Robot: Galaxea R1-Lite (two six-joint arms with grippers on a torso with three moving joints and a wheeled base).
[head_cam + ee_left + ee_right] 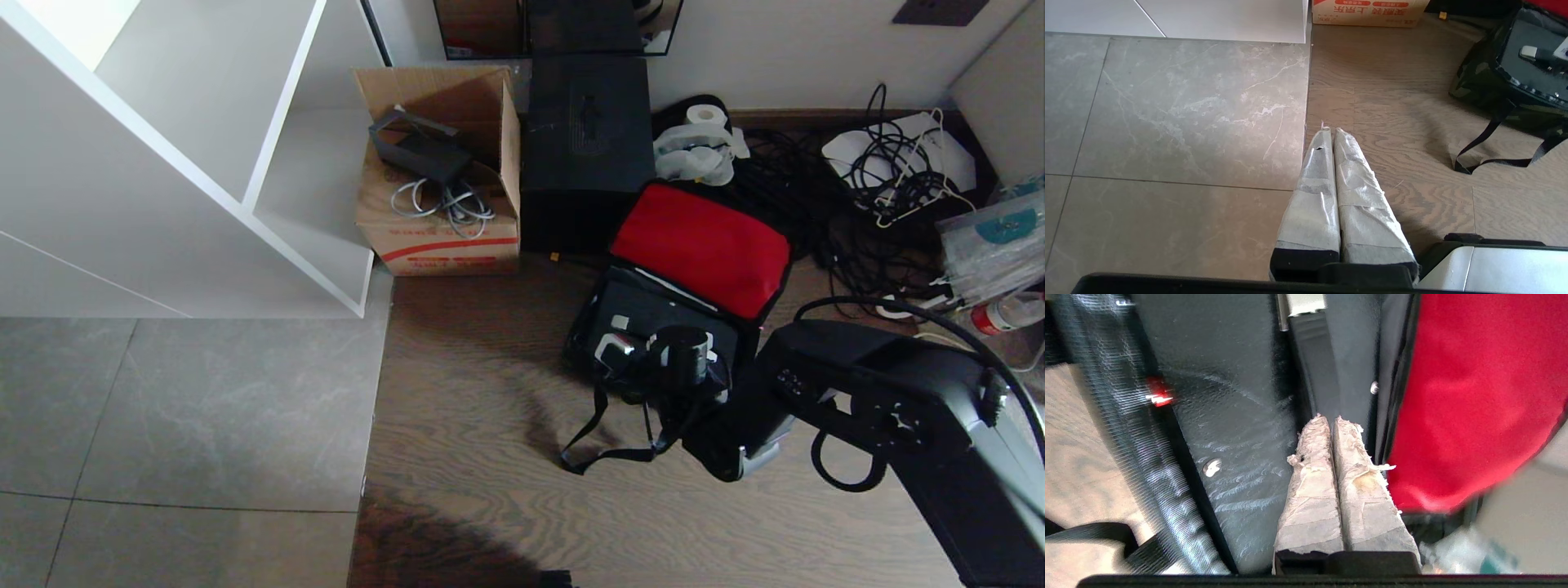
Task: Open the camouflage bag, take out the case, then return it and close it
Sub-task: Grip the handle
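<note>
The camouflage bag [665, 327] lies open beside the cardboard carton [445, 175], red lid lining up, with the case [1229, 416] inside. The right gripper [1333, 420] hovers over the case, fingers pressed together and empty. Risk: with the jaws together it cannot take the handle and may skid off the lid. The carton's red lettering is unreadable.

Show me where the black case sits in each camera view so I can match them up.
Head view: the case lies inside the open camouflage bag, right of centre, below the red lid lining.
Left wrist view: upper right corner, case in the bag.
Right wrist view: case fills the middle, right gripper shut over it.
Shared landmark: the bag's black strap.
</note>
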